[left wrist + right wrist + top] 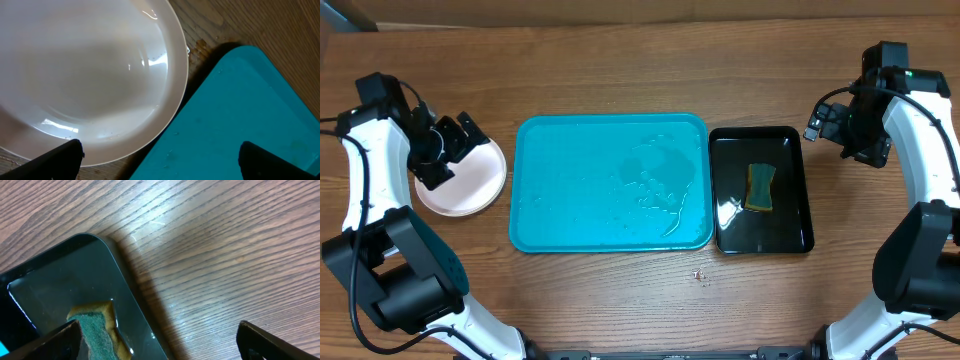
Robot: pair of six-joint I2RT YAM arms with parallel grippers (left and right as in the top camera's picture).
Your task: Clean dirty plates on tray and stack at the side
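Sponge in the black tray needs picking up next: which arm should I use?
Right. The right gripper hovers open beside the small glossy black tray holding the yellow-green sponge; the left gripper is over the round white plate, beyond the large turquoise plastic tray.

Pretty clearly a robotics lab setup, not a real kitchen: wood-grain bench (620, 70) with a white-and-black left arm (365, 180) and right arm (932, 150) at either side, plus a turquoise tray (570, 200), black tray (735, 170) and sponge (760, 187) laid out like a test rig
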